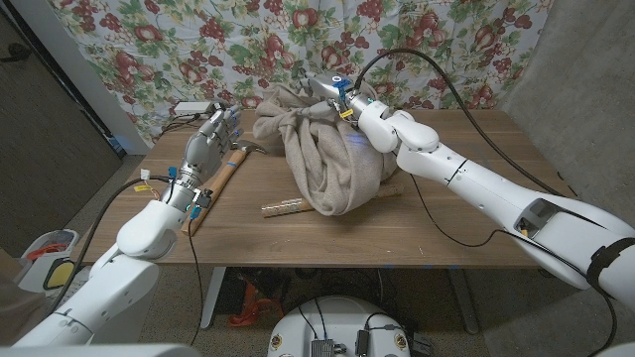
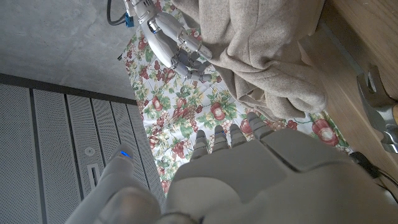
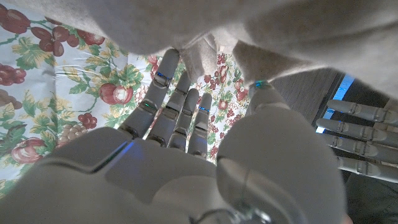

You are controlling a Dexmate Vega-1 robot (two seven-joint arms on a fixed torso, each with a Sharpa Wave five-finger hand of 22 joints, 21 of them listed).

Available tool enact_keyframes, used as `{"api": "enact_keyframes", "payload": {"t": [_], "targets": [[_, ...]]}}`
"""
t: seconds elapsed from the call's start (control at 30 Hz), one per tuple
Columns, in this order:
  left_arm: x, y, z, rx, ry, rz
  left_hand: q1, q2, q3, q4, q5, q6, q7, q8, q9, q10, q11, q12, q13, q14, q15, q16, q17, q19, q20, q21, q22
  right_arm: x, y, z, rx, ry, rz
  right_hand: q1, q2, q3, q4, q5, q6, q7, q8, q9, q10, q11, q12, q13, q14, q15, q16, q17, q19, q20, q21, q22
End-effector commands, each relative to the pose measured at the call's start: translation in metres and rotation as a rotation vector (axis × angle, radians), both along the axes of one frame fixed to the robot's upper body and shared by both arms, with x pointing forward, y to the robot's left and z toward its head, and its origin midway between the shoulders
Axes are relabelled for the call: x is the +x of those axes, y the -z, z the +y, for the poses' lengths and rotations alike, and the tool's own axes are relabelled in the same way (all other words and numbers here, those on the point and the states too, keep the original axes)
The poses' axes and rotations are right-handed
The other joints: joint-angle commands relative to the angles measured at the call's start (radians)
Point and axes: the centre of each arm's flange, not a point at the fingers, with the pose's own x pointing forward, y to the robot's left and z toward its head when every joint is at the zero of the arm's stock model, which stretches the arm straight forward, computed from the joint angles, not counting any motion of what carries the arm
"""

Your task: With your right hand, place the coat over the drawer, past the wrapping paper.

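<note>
A beige coat (image 1: 327,159) is heaped high in the middle of the wooden table (image 1: 446,228). My right hand (image 1: 325,91) is at the coat's top back edge. In the right wrist view, a fold of the coat (image 3: 199,53) hangs between the fingers and thumb of the right hand (image 3: 186,162). The left wrist view shows the right hand (image 2: 171,43) curled against the coat (image 2: 267,50). One end of a long brown roll (image 1: 282,207) sticks out from under the coat. My left hand (image 1: 206,147) stands empty with its fingers straight. The coat partly hides what is beneath it.
A hammer (image 1: 220,183) with a wooden handle lies beside my left hand, its head (image 2: 379,106) pointing at the coat. A brown edge (image 1: 390,194) pokes out from under the coat's right side. A power strip (image 1: 193,107) sits at the back left before the floral curtain (image 1: 446,40).
</note>
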Motion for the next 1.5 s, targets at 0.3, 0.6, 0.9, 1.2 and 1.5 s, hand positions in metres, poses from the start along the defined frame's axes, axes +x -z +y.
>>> {"api": "enact_keyframes", "payload": {"t": [0.3,0.6,0.9,1.2,1.5], "targets": [[0.003,-0.004,-0.003,0.010,0.009,-0.009,-0.001,0.003,0.002,0.001,0.003,0.004,-0.004,0.000,0.003,0.003,0.001,0.005,0.001,-0.059,0.006,0.004,0.000,-0.004,0.004,0.000,0.003,-0.026,-0.020,-0.029,0.084,-0.002,-0.041,-0.170,-0.016,-0.046,0.075,-0.060,-0.015,0.007,-0.031,-0.011,-0.001,0.031,-0.068,-0.077,-0.056,0.032,0.014,-0.058,-0.014,0.060,-0.078,0.003],[0.000,-0.002,-0.001,0.008,0.008,-0.018,0.000,0.003,0.002,0.000,0.003,0.004,-0.003,0.001,0.003,0.005,0.004,0.005,0.001,-0.059,0.005,0.004,0.000,-0.002,0.003,0.000,0.003,-0.036,-0.026,-0.031,0.102,-0.012,-0.065,-0.256,-0.014,-0.069,0.108,-0.115,-0.020,0.014,-0.048,-0.024,-0.015,0.048,-0.128,-0.131,-0.106,0.070,0.015,-0.101,-0.031,0.093,-0.132,0.003],[-0.003,-0.002,0.000,0.008,-0.002,-0.022,0.000,0.003,0.002,0.000,0.003,0.005,-0.004,0.000,0.003,0.005,0.004,0.005,0.001,-0.059,0.006,0.004,0.000,-0.003,0.003,0.000,0.003,-0.042,-0.029,-0.037,0.140,-0.034,-0.082,-0.317,-0.012,-0.083,0.118,-0.160,-0.100,0.013,-0.101,-0.056,-0.062,0.075,-0.233,-0.211,-0.182,0.117,0.015,-0.166,-0.076,0.158,-0.215,0.003],[-0.005,-0.004,-0.003,0.013,-0.003,-0.024,0.000,0.004,0.002,0.000,0.003,0.005,-0.004,0.000,0.003,0.007,0.003,0.005,0.001,-0.060,0.005,0.004,0.000,-0.003,0.004,0.000,0.003,-0.047,-0.031,-0.046,0.166,-0.069,-0.130,-0.357,0.003,-0.088,0.127,-0.170,-0.109,0.002,-0.116,-0.079,-0.060,0.061,-0.284,-0.258,-0.220,0.103,0.020,-0.200,-0.130,0.215,-0.278,0.002],[-0.003,-0.009,-0.009,0.022,0.007,-0.031,0.000,0.004,0.001,-0.001,0.003,0.006,-0.003,0.001,0.003,0.007,0.002,0.005,0.001,-0.059,0.005,0.004,0.000,-0.002,0.005,0.001,0.003,-0.054,-0.039,-0.061,0.198,-0.052,-0.164,-0.381,0.006,-0.090,0.112,-0.169,-0.128,-0.021,-0.135,-0.112,-0.076,0.057,-0.367,-0.325,-0.336,0.122,0.008,-0.257,-0.210,0.251,-0.379,0.002]]}}
